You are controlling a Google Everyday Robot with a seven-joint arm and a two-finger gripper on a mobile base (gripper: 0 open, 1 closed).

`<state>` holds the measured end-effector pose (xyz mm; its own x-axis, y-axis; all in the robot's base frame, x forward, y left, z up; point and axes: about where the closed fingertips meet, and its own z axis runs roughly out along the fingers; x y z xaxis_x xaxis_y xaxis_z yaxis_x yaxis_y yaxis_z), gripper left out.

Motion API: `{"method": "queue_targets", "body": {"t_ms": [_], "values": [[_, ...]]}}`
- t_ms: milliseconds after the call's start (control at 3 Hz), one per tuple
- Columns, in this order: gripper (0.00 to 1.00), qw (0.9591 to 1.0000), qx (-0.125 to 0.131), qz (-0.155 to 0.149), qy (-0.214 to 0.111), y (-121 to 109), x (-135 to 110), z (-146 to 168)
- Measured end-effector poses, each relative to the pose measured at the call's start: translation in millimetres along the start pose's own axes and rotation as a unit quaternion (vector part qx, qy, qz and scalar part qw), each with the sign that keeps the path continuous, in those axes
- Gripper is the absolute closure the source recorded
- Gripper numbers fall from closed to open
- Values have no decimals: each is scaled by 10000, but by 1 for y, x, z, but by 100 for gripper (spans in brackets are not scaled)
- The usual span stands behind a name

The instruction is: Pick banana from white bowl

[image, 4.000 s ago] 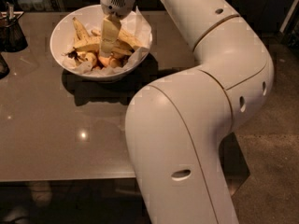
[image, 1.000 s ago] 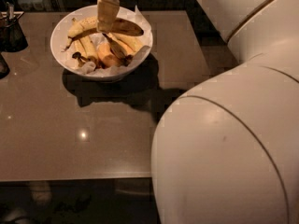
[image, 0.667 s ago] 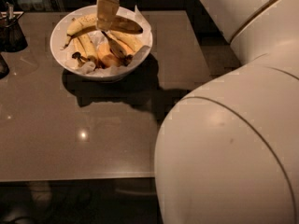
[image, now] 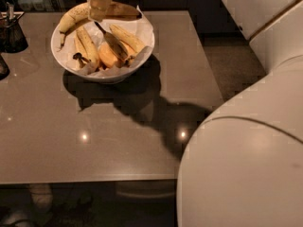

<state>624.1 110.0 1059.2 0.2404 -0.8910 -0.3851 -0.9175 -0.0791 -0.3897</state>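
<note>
The white bowl [image: 142, 56], lined with crinkled paper, stands at the table's back left. The long speckled banana [image: 72, 19] hangs across the bowl's back, well above the rim, its browned end [image: 124, 9] to the right. My gripper [image: 101, 4] comes down from the top edge and is shut on the banana's middle, holding it well above the other fruit. The gripper's upper part is cut off by the frame.
Shorter bananas [image: 87, 46] [image: 127, 38] and an orange piece [image: 110, 56] lie in the bowl. A dark holder [image: 12, 32] stands at the table's left edge. My white arm [image: 246, 164] fills the right side, over the brown table's [image: 71, 141] front right corner.
The gripper has closed on the long banana and raised it well above the bowl's rim. My arm's body has shifted further right in the view.
</note>
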Motion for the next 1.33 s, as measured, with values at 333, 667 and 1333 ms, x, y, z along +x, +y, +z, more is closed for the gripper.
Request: {"method": "queue_targets", "body": {"t_ms": [333,667,1333], "values": [[100,10000,-2,2,1,0,0,0],[100,10000,-61,53,26,-2,1,6],[100,9996,65,-164,240,-15,-8,-6]]}}
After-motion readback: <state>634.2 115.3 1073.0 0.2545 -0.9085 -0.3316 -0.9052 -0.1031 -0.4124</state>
